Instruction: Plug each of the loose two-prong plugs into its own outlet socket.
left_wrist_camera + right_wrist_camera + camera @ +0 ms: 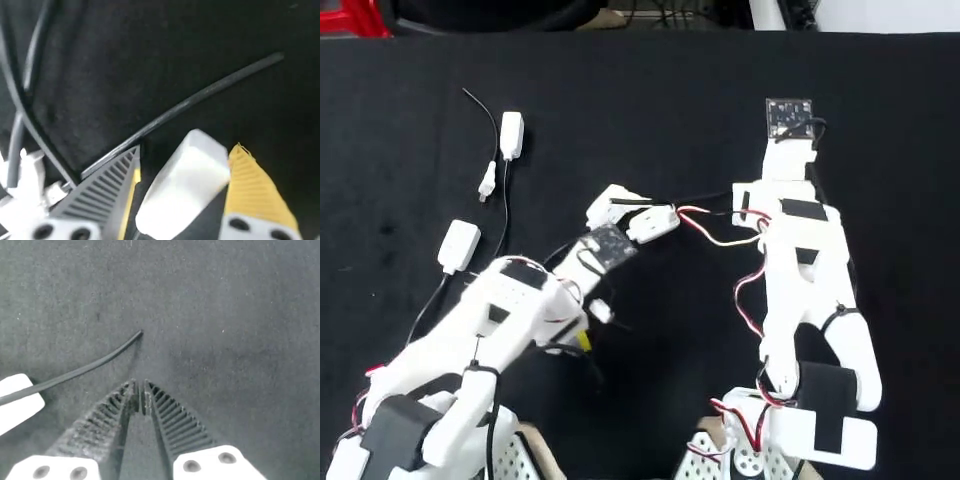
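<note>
A small white outlet socket [185, 187] sits tilted between the grey ribbed finger [107, 187] and the yellow finger [252, 182] of my left gripper [189, 147], which is part open around it just above the black cloth. In the high view this socket [601, 312] shows at the left gripper [592, 324], near the table's middle. My right gripper [140, 390] is shut with nothing in it, low over bare cloth. Beyond it lie a thin black cable end [125, 342] and part of a white outlet socket [17, 402].
A white outlet socket on a thin black cable and a small connector [487, 183] lie at the back left. Another white outlet socket lies at the left. White blocks [635, 218] and a circuit board [610, 245] show mid-table. The right arm [800, 260] stands right.
</note>
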Controlling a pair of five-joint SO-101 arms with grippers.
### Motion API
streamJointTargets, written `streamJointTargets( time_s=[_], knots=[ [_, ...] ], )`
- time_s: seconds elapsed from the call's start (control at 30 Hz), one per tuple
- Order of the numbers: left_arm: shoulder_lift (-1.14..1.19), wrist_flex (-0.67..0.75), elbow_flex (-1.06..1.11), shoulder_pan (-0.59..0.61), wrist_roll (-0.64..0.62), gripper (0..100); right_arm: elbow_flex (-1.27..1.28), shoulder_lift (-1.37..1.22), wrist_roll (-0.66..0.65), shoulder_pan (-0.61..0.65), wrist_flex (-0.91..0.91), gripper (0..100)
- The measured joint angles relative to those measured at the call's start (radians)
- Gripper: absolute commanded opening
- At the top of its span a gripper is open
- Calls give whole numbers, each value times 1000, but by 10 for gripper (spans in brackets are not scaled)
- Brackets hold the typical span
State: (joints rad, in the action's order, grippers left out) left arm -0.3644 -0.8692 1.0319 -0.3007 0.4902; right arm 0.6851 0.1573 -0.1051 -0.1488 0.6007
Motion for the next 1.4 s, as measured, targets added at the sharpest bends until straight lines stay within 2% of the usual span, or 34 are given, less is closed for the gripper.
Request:
streamJointTargets(
  time_s=[0.17,0.57,0.7,0.93,1.03,1.17,1.27,1.4],
  knots=[
    [-60,0,-6,28,6,263,0,0,0,0,0,12],
    [-546,0,169,46,-26,276,0,0,0,0,0,12],
    [-572,0,172,101,-20,276,0,0,0,-2,0,12],
    [-577,0,172,238,92,276,0,0,0,-2,0,12],
    [-583,-61,170,279,107,271,0,0,0,-2,0,12],
    [-603,-250,64,321,95,270,0,0,-18,-2,0,12],
    [-652,-348,0,405,83,270,-18,0,-114,21,38,12],
    [-736,-370,23,540,89,270,-41,23,-285,114,160,13]
  ],
)
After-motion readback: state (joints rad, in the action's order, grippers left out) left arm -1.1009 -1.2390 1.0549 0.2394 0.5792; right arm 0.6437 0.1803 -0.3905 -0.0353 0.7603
